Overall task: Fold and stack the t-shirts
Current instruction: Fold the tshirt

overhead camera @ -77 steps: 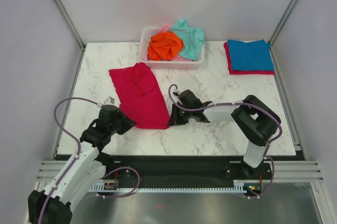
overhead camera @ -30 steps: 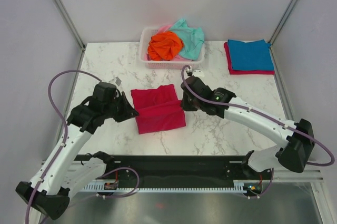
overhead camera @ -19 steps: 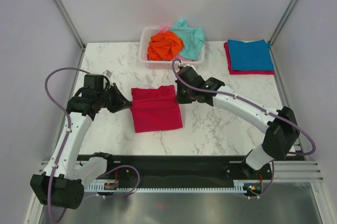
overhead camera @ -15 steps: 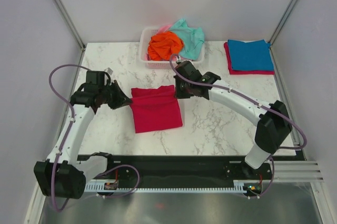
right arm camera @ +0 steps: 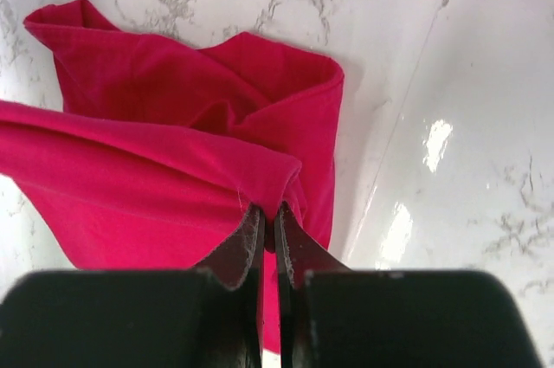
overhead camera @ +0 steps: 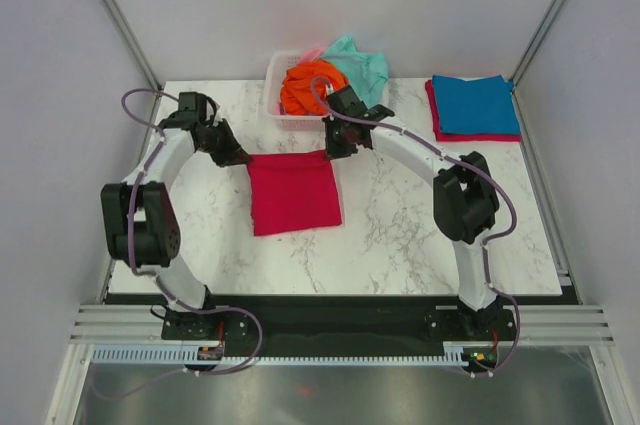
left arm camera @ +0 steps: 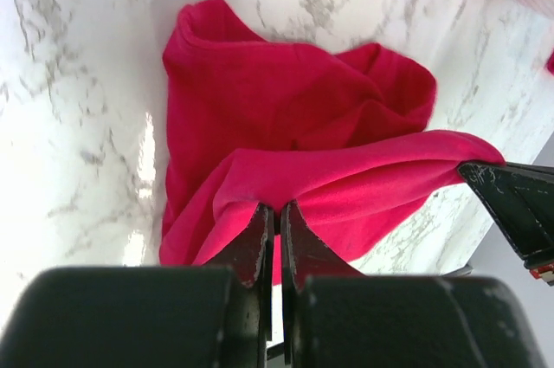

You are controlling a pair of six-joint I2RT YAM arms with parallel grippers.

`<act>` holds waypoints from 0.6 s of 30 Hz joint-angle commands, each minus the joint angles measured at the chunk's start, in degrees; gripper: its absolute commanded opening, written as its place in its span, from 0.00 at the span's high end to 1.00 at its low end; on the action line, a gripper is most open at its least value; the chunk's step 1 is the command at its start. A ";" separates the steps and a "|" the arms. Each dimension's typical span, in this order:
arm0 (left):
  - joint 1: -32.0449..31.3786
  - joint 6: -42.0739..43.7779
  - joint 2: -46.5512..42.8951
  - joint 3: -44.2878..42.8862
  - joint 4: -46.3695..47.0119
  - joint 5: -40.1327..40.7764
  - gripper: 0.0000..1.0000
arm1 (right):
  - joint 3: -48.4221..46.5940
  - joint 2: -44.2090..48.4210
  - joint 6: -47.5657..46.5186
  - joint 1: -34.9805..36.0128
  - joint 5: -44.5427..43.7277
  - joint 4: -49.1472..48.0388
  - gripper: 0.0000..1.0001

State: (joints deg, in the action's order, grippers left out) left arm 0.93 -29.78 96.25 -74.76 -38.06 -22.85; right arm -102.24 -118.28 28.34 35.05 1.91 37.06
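Two crimson t-shirt point(overhead camera: 293, 192) corners clamped, left gripper point(left arm camera: 277, 209), right gripper point(right arm camera: 268, 210), pinch clear only from wrists

The top external camera is fixed high above and behind the arm bases. It looks down and forward over the whole marble table point(overhead camera: 400, 235) from a distance. The left wrist camera sits behind the left gripper point(left arm camera: 277, 210) and looks along its fingers, down onto the tabletop at close range. The right wrist camera sits likewise behind the right gripper point(right arm camera: 268, 210). All three views share the crimson t-shirt point(overhead camera: 295, 195) and the marble just around it
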 commanded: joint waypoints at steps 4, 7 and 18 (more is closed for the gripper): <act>3.72 3.68 11.93 -8.90 1.06 0.88 0.98 | -9.99 -9.24 -4.78 -4.46 1.25 2.84 0.87; 4.96 3.50 18.26 -14.69 0.89 -1.21 0.98 | -13.33 -12.58 -5.05 -5.86 1.60 2.58 0.46; 5.22 5.52 17.95 -24.04 -1.84 -5.45 0.00 | 15.15 10.24 -2.24 -7.45 5.63 -16.00 0.02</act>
State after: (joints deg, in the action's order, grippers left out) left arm 6.59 -26.79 121.75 -98.78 -39.97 -26.22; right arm -96.51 -118.83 24.32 26.15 4.23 32.34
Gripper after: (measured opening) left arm 0.993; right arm 0.968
